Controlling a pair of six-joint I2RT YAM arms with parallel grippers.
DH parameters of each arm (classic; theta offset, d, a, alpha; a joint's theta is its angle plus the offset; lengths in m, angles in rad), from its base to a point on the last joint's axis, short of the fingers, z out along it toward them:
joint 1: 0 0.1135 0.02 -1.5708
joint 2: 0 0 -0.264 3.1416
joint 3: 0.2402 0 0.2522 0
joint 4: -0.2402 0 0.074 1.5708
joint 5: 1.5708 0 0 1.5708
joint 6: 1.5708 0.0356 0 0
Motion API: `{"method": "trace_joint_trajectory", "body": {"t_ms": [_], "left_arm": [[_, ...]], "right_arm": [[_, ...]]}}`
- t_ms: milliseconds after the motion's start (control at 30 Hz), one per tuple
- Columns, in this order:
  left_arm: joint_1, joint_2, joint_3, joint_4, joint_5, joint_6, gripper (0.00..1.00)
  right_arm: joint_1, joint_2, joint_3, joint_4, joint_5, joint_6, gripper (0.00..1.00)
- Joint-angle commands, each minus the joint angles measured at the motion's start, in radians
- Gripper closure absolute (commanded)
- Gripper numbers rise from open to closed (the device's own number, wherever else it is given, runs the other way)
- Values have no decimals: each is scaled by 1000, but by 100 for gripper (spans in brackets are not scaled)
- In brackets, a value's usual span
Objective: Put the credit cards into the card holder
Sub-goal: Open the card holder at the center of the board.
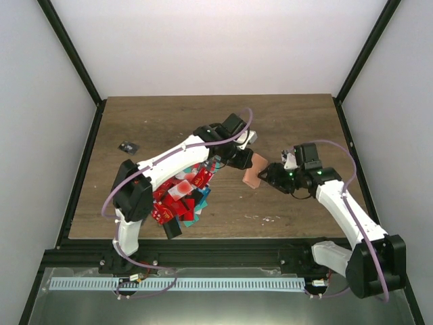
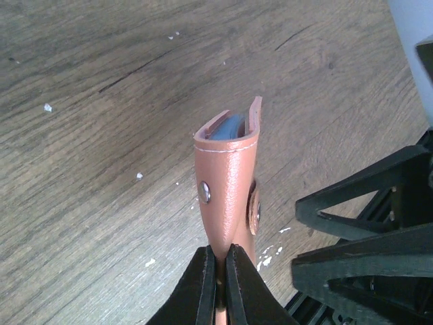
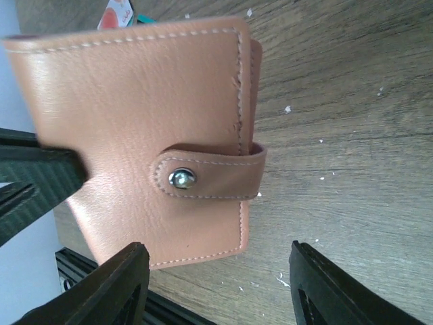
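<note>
Desk: one brown wood-grain desk [image 1: 169, 122].
Cards: one heap of thin plastic credit cards [image 1: 179, 196], mostly red, some teal and black, too overlapped to count, lay under the left arm.
Holder: one salmon-pink stitched leather card holder [image 3: 149, 135], its strap snapped with a metal stud [image 3: 181, 179], was held off the desk right of the heap.
Left jaws: clamped on the holder's edge.
Right jaws: apart, just beside the holder, gripping nothing.

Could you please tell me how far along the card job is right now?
Done: the left gripper pinches the card holder by one edge. In hand: the right gripper stands open beside it; the strap looks snapped shut. Left: the credit cards lie piled under the left arm, none in either gripper.
</note>
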Motion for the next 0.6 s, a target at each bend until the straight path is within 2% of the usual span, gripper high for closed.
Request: {"method": "trace_joint_trajectory", "body": {"t_ms": [0,300,567], "left_arm": [[3,13,63,-44,-13,1,96],[2,37,136,-79,3,12,96],[1,44,182,-109,-2,23,96]], "right_arm": [[19,38,60,17,-2,5,41],[20,109,118,39,-12,-8,40],[21,138,160,43,50,-20,41]]}}
